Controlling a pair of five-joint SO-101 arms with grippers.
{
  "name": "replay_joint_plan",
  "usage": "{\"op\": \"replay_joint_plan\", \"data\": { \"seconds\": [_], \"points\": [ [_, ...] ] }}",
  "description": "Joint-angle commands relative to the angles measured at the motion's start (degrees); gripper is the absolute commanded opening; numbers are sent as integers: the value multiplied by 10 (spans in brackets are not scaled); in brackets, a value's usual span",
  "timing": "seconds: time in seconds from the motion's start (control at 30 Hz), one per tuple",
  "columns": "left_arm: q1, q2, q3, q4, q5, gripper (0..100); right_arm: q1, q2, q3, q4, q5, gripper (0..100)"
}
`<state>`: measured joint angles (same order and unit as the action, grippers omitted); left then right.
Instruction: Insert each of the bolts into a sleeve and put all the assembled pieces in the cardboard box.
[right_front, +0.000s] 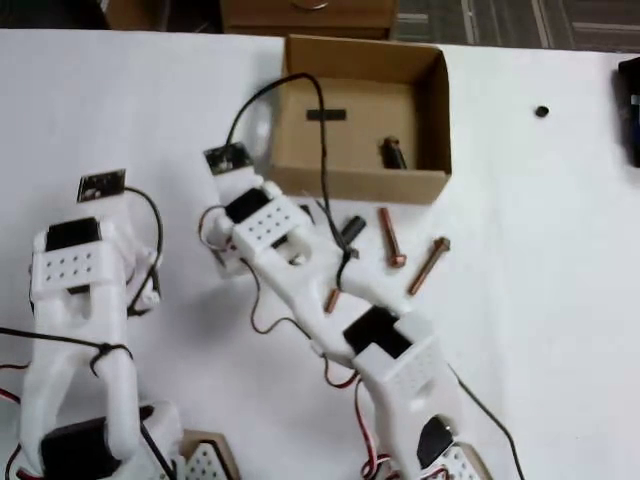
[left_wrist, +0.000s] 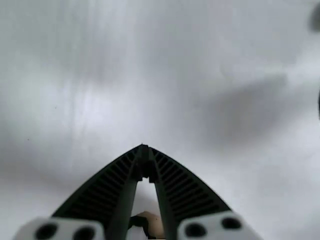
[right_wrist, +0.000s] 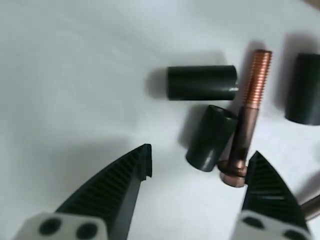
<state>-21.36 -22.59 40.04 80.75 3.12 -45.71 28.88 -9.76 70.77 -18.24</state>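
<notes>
The right fingers (right_wrist: 120, 185) stand spread wide and empty over a tilted black sleeve (right_wrist: 210, 137) beside a copper bolt (right_wrist: 247, 115), with a second sleeve (right_wrist: 201, 82) close by. The left fingers (left_wrist: 115, 190) are pressed together over bare counter (left_wrist: 150, 75) to the left. The cardboard box (right_front: 350, 185) sits at the far side with a dark piece (right_front: 392, 152) inside.
</notes>
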Motion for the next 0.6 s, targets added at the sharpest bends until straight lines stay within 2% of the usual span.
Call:
{"op": "replay_joint_plan", "data": {
  "seconds": [0.0, 0.57],
  "points": [
    [-1, -1, -1, 5, -3, 21, -13, -3, -28, -1, 4, 302],
    [-1, -1, -6, 5, -2, 21, -15, 47, -28, -22, 4, 302]
  ]
}}
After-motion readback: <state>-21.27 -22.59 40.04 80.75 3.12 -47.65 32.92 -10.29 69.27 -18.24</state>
